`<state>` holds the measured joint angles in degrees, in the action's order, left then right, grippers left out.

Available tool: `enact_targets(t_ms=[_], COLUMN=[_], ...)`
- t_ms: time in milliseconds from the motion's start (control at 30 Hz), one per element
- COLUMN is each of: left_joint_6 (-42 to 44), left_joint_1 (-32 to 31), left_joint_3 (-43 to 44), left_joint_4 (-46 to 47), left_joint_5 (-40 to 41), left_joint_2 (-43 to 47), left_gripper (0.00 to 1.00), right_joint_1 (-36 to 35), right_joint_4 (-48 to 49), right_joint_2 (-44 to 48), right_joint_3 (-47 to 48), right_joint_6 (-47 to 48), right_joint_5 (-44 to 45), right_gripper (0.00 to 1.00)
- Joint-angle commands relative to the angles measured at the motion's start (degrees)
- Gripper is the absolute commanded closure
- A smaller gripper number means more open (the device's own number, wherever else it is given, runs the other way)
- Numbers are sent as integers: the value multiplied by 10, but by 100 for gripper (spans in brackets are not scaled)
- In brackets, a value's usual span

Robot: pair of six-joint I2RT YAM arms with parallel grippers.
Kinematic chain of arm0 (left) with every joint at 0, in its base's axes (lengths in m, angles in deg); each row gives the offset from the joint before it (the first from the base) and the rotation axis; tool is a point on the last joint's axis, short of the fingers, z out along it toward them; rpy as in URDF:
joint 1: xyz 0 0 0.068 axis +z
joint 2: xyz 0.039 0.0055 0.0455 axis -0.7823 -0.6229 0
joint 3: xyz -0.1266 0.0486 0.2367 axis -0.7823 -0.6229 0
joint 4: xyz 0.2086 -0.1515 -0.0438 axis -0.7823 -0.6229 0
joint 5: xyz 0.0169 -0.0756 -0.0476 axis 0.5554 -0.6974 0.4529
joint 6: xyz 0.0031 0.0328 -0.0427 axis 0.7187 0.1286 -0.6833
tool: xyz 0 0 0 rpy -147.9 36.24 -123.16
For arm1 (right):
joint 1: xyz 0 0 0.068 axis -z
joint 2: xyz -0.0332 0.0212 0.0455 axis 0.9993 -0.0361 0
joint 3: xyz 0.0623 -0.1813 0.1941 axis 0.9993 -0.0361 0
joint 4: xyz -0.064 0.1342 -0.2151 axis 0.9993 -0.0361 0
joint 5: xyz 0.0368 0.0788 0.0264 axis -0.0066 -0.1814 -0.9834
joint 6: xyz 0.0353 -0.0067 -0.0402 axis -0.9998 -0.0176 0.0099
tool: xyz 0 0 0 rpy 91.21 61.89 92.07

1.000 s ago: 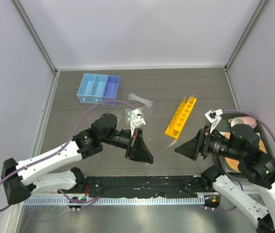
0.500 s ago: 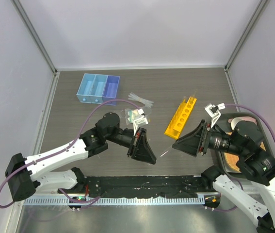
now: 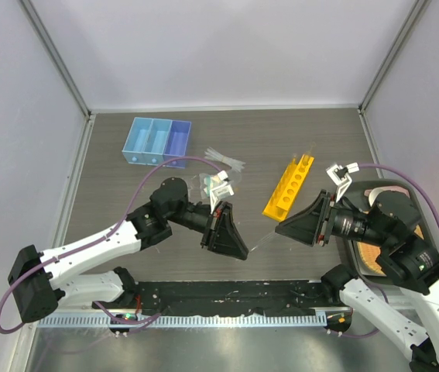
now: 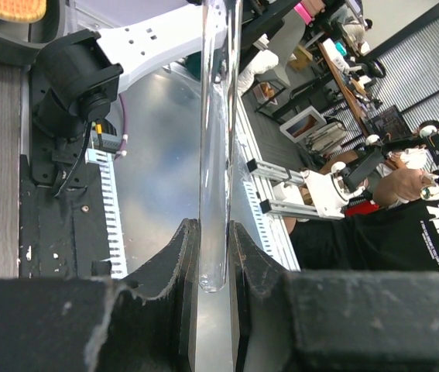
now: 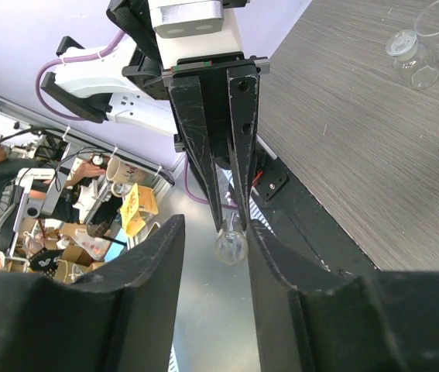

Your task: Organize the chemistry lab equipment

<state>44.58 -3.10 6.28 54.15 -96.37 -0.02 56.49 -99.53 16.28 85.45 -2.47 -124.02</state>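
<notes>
Item: glass tube (image 4: 217, 139), thin and clear, round-bottomed; location: in the air between the two arms, above the near part of the table (image 3: 126, 194), well apart from the yellow rack (image 3: 289, 186).

Left gripper (image 4: 213, 236): fingers pressed together on the tube, pinching it near its closed end; the tube stands straight out from the fingers.

Right gripper (image 5: 216, 232): fingers spread, one on either side of the tube's open end; a gap shows on one side at least, so it has not taken hold; whether the other finger touches the glass cannot be told.

Step in hand, by judgement: a pass of the tube from left arm to right, the right arm being the nearer to the rack.

Done so far: clear tubes stand in the far end of the rack in the overhead view.

Left to do: the tube to be seated in the rack; a loose heap of thin tubes and droppers (image 3: 225, 161) lies on the table beyond the left arm; small clear pieces (image 3: 210, 184) lie just beside it; a small glass jar (image 5: 411, 60) sits on the table; the blue tray (image 3: 143, 139) at the far left shows nothing sorted into its compartments.
</notes>
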Motion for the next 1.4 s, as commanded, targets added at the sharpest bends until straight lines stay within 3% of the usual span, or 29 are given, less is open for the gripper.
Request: enact_targets(t_ms=[0,267,367,467,500,533,633,667,700,733,767,900,933,1133,1367], left_joint_6=[-4,-7,-6,0,7,15,65,80,87,93,94,87,84,76,81], left_joint_1=[9,14,21,33,38,44,46,46,46,46,46,46,46,46,46], left_joint_3=[-5,3,16,37,48,76,148,168,187,221,236,271,272,243,221], left_joint_4=[30,25,-2,-58,-124,-165,-344,-390,-475,-515,-550,-676,-685,-709,-703], left_joint_5=[-6,-2,16,58,73,98,232,333,381,422,513,650,661,700,694], left_joint_2=[8,6,5,11,13,17,36,41,48,50,54,80,93,135,145], left_gripper=[82,80,70,33,7,0,0,0,0,0,0,0,0,0,0], right_joint_1=[-3,-3,-3,-2,-3,-3,-2,-3,-4,-2,-2,-3,-3,-2,35], right_joint_4=[39,41,25,-8,-27,-38,-87,-96,-115,-121,-125,-153,-158,-170,-128], right_joint_2=[0,-8,-16,-33,-40,-58,-101,-111,-124,-134,-153,-197,-208,-280,-352], right_joint_3=[1,-3,6,25,31,48,90,101,112,131,140,181,197,246,262], right_joint_6=[-15,-11,10,37,57,67,109,119,126,141,146,164,166,182,182], right_joint_5=[-14,-11,11,41,51,64,134,149,187,204,226,343,417,599,647], right_gripper=[61,80,81,81,82,82,85,85,86,86,85,87,87,88,89])
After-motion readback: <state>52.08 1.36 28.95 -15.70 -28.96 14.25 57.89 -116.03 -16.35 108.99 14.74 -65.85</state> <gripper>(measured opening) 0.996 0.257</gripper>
